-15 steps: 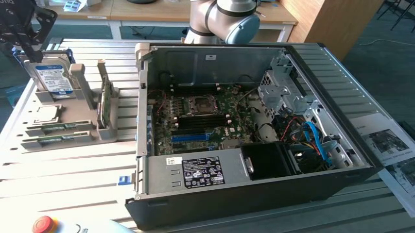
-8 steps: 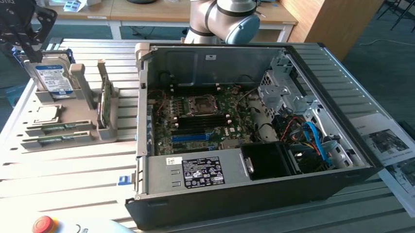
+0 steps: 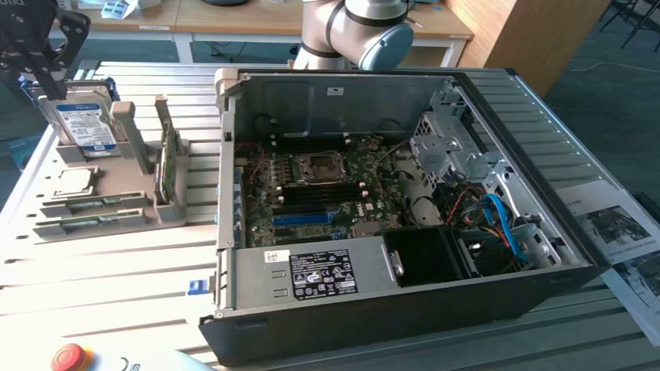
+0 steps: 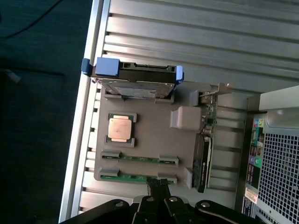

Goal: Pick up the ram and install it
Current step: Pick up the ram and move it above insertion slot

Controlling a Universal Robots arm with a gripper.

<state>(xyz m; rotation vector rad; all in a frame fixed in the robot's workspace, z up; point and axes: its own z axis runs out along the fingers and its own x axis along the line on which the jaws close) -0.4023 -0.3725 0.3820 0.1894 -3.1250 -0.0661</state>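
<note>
Red emergency-stop button (image 3: 69, 357) sits closest, at the table's front edge, with the open computer case (image 3: 413, 309) just behind it, its side panel off and the green motherboard (image 3: 320, 178) exposed inside. To the exterior view's left of the case stands a grey parts holder (image 3: 134, 212). It carries an upright hard drive (image 3: 88, 124), a processor chip (image 3: 73, 182), and two thin green sticks standing on edge in neighbouring slots.

The ram (image 3: 83, 226) is the stick furthest from the hard drive, and the second stick (image 3: 93, 204) lies just beside it.

The black gripper (image 3: 42, 54) hangs well above the holder. In the wrist view, the gripper (image 4: 159, 186) lines up over one end of the ram (image 4: 133, 176). Its jaws look pressed together, with nothing between them.

The ram is not yet picked up. Likely trouble: the two sticks lie so close that a slightly off descent could hit the neighbour or the slot walls. A grip near one end could also let the thin stick tilt, and then it might jam against the motherboard socket.
</note>
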